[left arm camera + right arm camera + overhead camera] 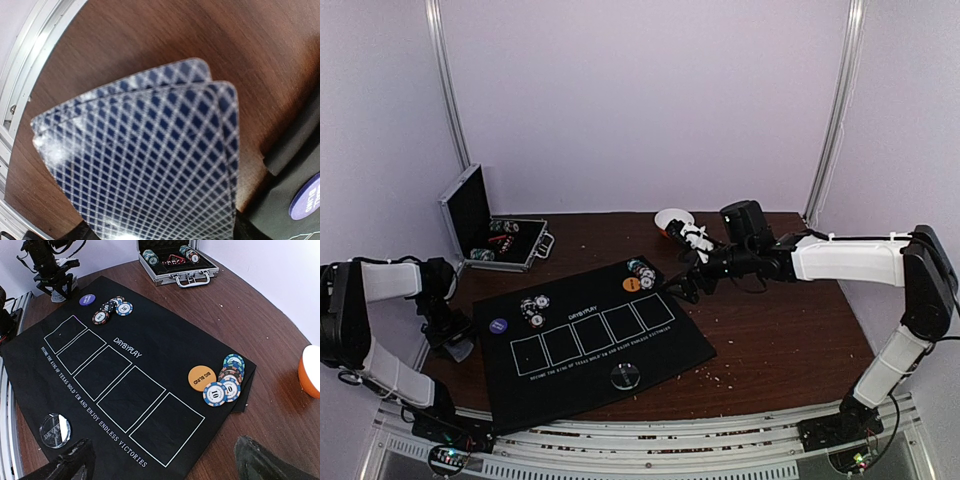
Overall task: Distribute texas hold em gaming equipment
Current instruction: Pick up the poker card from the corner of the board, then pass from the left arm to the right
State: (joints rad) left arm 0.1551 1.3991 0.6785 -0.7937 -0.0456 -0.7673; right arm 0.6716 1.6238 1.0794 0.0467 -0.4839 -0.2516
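On the brown table [770, 330], fanned playing cards [150, 160] filled your left wrist view and hid the left gripper [453, 340], so its grip could not be told. Your right gripper [162, 452] hung wide open and empty over the black mat [125, 375], with striped chips [222, 385] just ahead.

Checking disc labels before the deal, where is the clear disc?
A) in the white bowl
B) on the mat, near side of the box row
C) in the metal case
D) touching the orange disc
B: the clear disc lies on the black mat, on the near side of the row of boxes and well apart from the orange disc at the mat's far edge.
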